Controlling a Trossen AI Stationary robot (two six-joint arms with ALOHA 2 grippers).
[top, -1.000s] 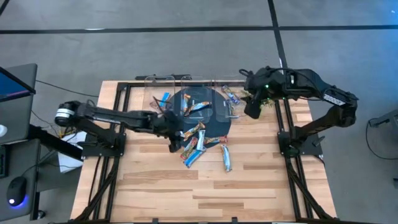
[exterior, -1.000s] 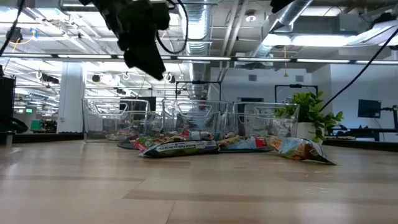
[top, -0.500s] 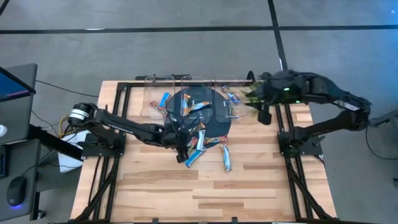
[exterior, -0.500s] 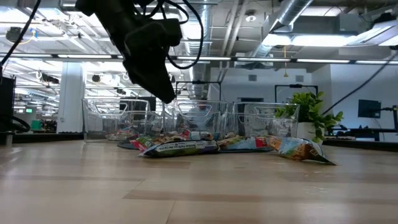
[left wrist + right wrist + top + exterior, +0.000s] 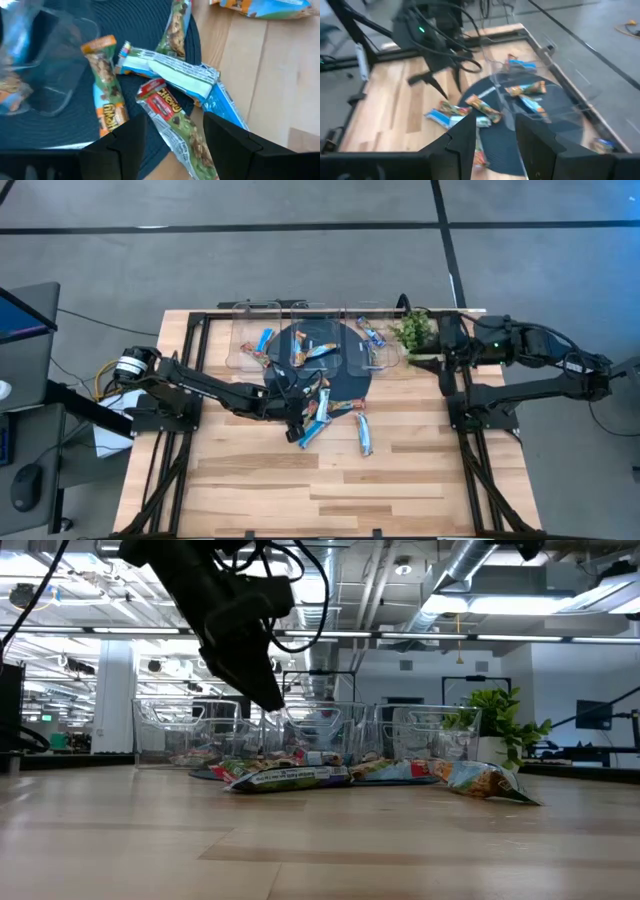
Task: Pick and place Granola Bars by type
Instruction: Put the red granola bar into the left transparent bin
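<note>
Several granola bars lie in a loose pile [image 5: 315, 412] half on a dark round mat [image 5: 345, 380], also seen as the pile [image 5: 290, 776]. One blue-white bar [image 5: 365, 435] lies apart on the wood. A few bars [image 5: 320, 350] sit in clear bins. My left gripper [image 5: 297, 420] hangs open just above the pile [image 5: 272, 700]. In its wrist view the open gripper [image 5: 172, 145] has a red-green bar [image 5: 172, 112] showing between its fingers, with a blue-white bar [image 5: 170, 72] and an orange bar [image 5: 107, 95] beyond. My right gripper [image 5: 443, 345] [image 5: 495, 145] is open at the right edge, holding nothing.
Clear plastic bins [image 5: 300, 330] [image 5: 330, 730] stand in a row along the far edge. A small green plant [image 5: 410, 330] [image 5: 495, 725] stands beside the right arm. Another bar [image 5: 485, 780] lies to the pile's right. Bare wood [image 5: 330, 490] stretches toward the near edge.
My left gripper has moved toward the near edge and down, stopping low over the pile of bars. My right arm has drawn back from the bins toward the table's right edge. The bars have stayed where they were.
</note>
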